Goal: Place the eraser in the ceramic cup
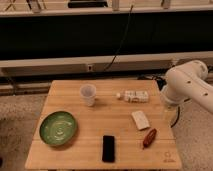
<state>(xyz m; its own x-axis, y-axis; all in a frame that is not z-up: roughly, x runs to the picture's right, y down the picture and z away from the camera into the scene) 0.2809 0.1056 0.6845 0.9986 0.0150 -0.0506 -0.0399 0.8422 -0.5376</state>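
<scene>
The eraser (108,148), a flat black block, lies near the table's front edge, a little right of centre. The ceramic cup (88,94), small and white, stands upright at the back of the table, left of centre. My arm's white links (186,87) hang over the table's right edge. The gripper itself is hidden behind them, well away from the eraser and the cup, and it stands open. Nothing is held: the eraser rests on the wood.
A green plate (58,128) lies at the front left of the wooden table (120,117). A whitish flat block (140,120) and a brown elongated object (148,138) lie right of the eraser. A small white bottle lies on its side at the back right. Cables and a dark wall run behind.
</scene>
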